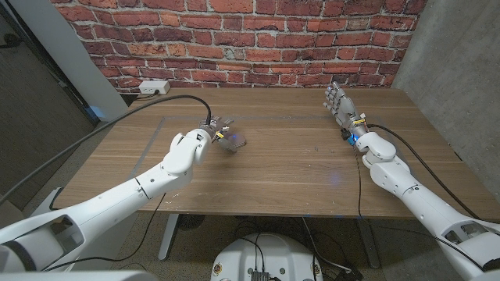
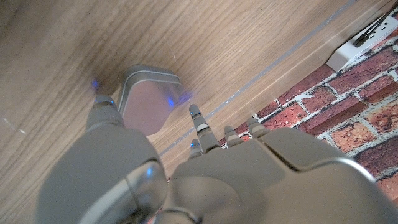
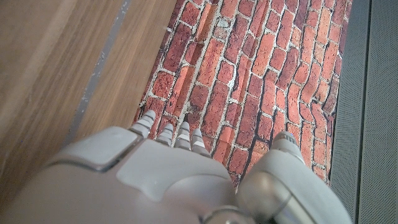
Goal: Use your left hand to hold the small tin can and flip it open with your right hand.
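The small tin can [image 1: 235, 142] is a silver rounded-rectangle tin lying lid up on the wooden table [image 1: 289, 164], left of the middle. In the left wrist view the tin [image 2: 149, 102] lies between my left hand's thumb and its fingers [image 2: 199, 121], and I see no firm grip on it. My left hand [image 1: 216, 133] hangs over the tin's near-left side, fingers spread. My right hand [image 1: 341, 105] is held level at the far right of the table, fingers apart, holding nothing, well away from the tin. In the right wrist view the right hand [image 3: 168, 168] faces the brick wall.
A white power strip [image 1: 154, 87] lies at the table's far left edge against the brick wall [image 1: 258, 39]. A pale stripe [image 1: 152, 136] runs across the tabletop on the left. The right arm's black cable [image 1: 414, 152] hangs beside its forearm.
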Action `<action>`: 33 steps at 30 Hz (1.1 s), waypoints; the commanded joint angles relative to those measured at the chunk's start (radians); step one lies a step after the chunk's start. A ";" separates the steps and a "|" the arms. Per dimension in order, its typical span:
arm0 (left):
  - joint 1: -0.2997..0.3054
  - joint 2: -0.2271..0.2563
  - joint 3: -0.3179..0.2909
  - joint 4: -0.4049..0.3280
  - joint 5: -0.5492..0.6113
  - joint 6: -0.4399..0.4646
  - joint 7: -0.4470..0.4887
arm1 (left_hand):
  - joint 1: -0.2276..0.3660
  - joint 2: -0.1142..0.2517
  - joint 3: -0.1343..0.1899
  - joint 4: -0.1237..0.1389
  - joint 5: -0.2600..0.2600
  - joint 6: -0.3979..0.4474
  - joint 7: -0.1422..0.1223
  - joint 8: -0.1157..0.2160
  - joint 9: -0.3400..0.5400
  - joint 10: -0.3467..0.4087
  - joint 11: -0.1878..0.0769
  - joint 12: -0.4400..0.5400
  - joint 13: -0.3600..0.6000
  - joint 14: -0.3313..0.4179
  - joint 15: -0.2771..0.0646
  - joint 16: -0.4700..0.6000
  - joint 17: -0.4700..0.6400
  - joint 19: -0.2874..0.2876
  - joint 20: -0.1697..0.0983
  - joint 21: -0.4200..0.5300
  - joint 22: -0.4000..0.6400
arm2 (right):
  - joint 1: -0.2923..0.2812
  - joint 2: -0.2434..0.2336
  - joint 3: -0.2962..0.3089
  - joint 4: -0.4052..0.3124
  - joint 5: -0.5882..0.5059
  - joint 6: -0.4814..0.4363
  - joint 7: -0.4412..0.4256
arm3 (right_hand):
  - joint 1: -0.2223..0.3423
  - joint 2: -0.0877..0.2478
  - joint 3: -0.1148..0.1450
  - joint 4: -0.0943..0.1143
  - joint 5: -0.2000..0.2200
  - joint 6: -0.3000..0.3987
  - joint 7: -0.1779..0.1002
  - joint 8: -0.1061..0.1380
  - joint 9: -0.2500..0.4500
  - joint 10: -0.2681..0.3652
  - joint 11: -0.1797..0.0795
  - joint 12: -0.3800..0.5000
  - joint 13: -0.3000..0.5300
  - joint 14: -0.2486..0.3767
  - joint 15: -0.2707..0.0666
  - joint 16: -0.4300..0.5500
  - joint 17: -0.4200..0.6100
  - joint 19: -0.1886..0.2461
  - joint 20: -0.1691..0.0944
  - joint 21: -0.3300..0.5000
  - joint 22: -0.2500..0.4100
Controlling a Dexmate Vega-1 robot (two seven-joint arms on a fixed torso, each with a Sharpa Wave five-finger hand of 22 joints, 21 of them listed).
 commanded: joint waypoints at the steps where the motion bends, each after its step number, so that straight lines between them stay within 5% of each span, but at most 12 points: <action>1: -0.016 -0.001 0.015 0.014 -0.004 -0.021 -0.008 | 0.002 0.003 0.001 -0.002 -0.002 0.004 -0.001 0.004 -0.001 0.019 -0.008 0.004 0.003 0.004 0.001 0.004 0.003 0.006 0.000 0.008 0.002 | 0.001 0.003 -0.001 -0.001 -0.002 0.001 -0.005 | 0.002 0.007 -0.005 -0.001 -0.002 -0.009 -0.002 0.001 0.006 -0.009 -0.001 0.000 0.003 -0.007 0.000 -0.001 0.003 -0.006 0.005 0.001 0.004; 33: 0.020 0.014 0.000 -0.015 -0.016 -0.021 0.018 | 0.079 0.035 0.026 -0.034 -0.004 0.073 -0.009 0.019 -0.001 0.157 -0.025 0.059 0.021 0.115 -0.046 0.029 0.007 0.052 -0.002 0.017 0.001 | -0.027 -0.012 0.008 -0.037 0.009 -0.014 -0.014 | 0.002 0.012 -0.007 -0.004 -0.002 -0.011 -0.003 0.002 0.006 -0.008 0.003 0.005 0.002 -0.008 0.000 0.001 0.003 -0.009 0.004 0.002 0.004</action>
